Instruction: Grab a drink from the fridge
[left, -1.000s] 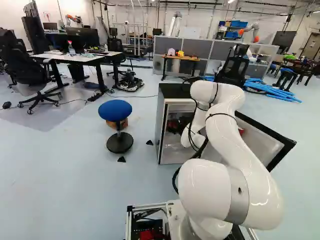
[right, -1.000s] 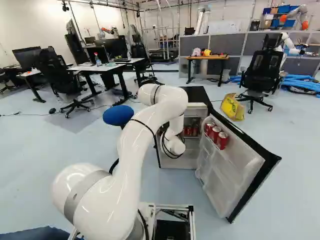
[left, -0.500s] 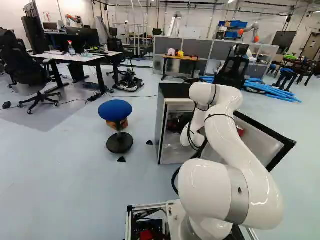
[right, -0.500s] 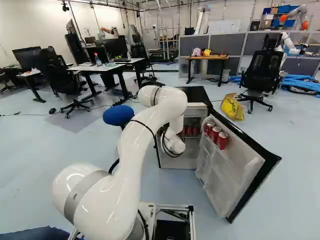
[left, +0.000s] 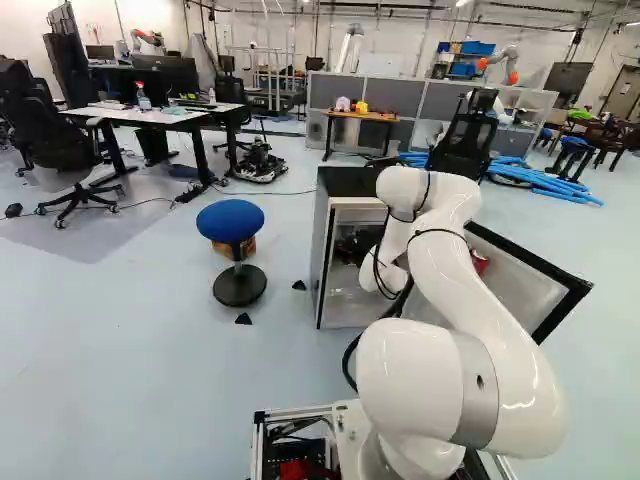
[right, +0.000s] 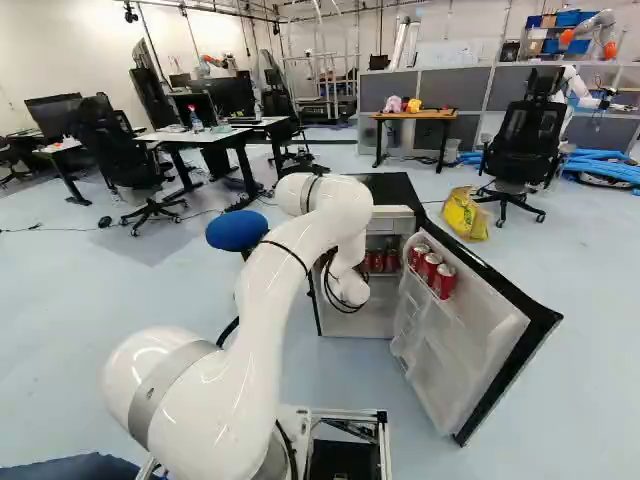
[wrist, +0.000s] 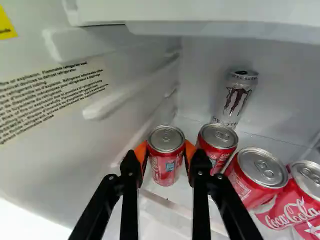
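White arm (left: 470, 280) at open fridge (left: 345, 182)

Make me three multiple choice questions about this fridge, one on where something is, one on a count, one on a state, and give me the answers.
1. Where is the tall white metal can?
A) In the door
B) Behind the short red metal cans
C) Between the gripper's fingers

2. How many red cans show in the open white-lined, black-edged fridge door?
A) One
B) Three
C) Six

3. How is the black two-fingered gripper?
A) Closed on a red can
B) Wide open and touching nothing
C) Closed on the white can

1: B, it stands deeper inside in the wrist view.
2: B, three stand in a row in the right base view.
3: A, orange pads touch that can from both sides.
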